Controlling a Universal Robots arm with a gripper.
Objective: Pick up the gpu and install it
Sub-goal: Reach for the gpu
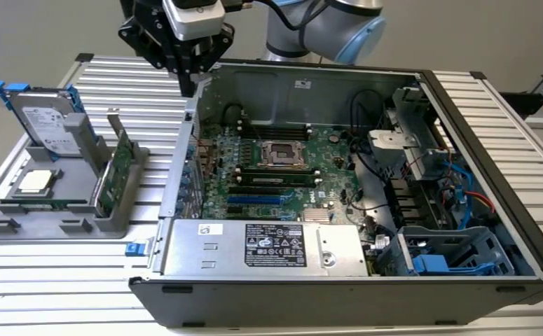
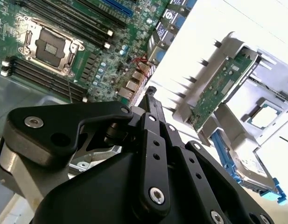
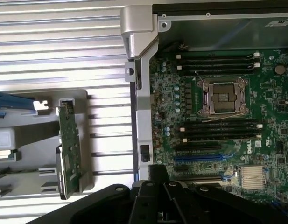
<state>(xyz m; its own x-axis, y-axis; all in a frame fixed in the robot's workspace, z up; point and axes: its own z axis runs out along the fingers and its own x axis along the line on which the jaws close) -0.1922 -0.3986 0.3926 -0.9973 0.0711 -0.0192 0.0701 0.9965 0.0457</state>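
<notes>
While the gripper [image 1: 189,85] hangs closed and empty by the case [image 1: 179,171], the gpu [image 1: 114,168] stands upright in its tray [image 1: 38,229]: likely light, stiff, fragile, so pinch its top edge.

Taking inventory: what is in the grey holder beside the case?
The gpu stands on edge in the grey holder, its lower edge hidden; a hard drive stands upright; a CPU chip lies flat.

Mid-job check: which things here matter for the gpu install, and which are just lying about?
In the job:
gpu, standing in the grey rack
gripper, by the case wall
open computer case with motherboard

Lying about:
hard drive
CPU chip
</notes>
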